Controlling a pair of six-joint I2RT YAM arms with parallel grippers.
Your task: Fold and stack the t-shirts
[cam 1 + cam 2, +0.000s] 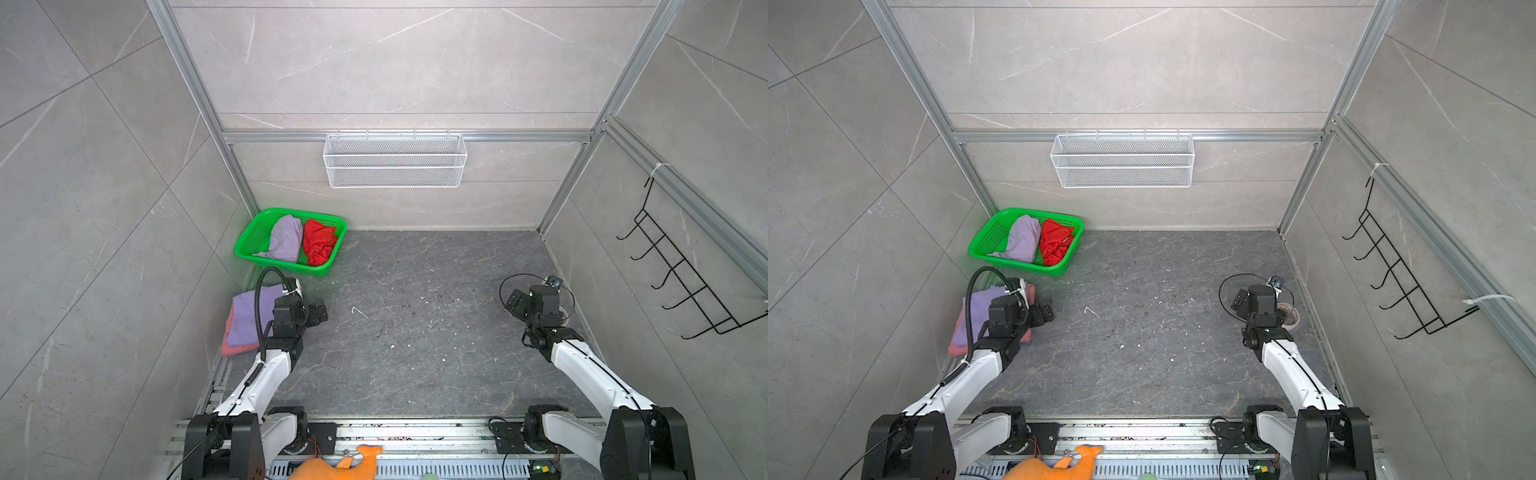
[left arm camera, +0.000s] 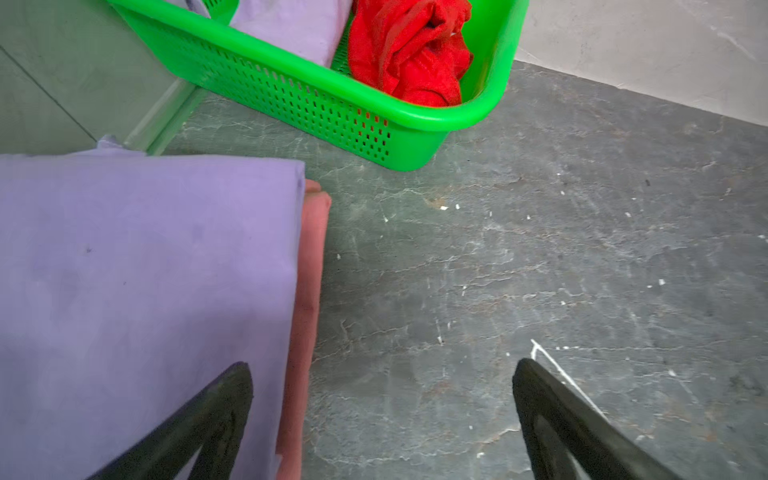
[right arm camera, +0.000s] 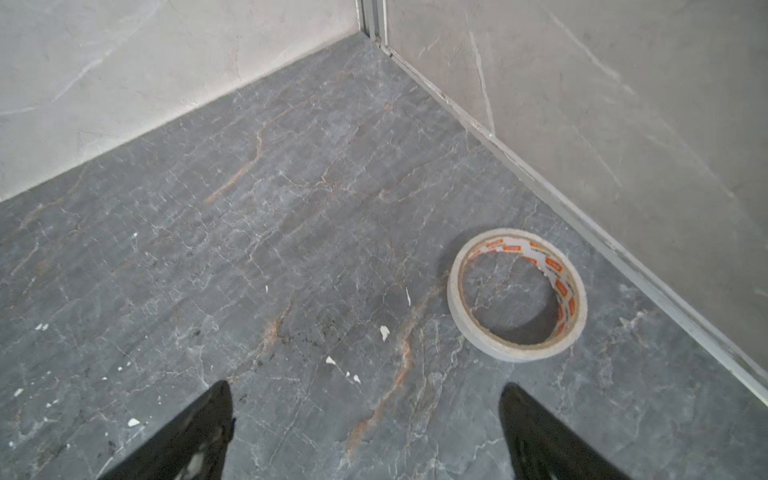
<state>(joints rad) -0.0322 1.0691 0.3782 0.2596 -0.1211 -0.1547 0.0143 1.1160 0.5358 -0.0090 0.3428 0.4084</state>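
The red t-shirt (image 1: 319,243) in the green basket (image 1: 291,270) lies at twelve o'clock from the left gripper (image 2: 382,365), the nearer one. It and the right gripper (image 3: 365,387) gape empty.

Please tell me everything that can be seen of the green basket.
The green basket is rectangular, of bright plastic, with a rounded rim and slotted walls. It stands on the dark tabletop, in the far left corner. Inside lie a crumpled lavender t-shirt and, beside it, a crumpled red t-shirt.
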